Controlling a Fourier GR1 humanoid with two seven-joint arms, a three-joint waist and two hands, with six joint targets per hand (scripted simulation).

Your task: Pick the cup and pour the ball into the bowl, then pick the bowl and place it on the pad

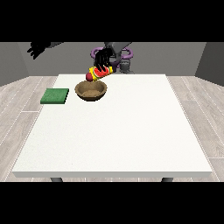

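One cup within robot hand above bowl

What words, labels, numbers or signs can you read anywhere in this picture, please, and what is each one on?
None can be read.
The cup, tipped over the bowl in a robot hand, has red and yellow bands, with no legible text.
The green pad, the bowl and the white table show no markings.

1. Part of the cup is covered by the robot hand curled round it.
2. The ball cannot be made out.
3. The robot's body is cut off by the upper band.
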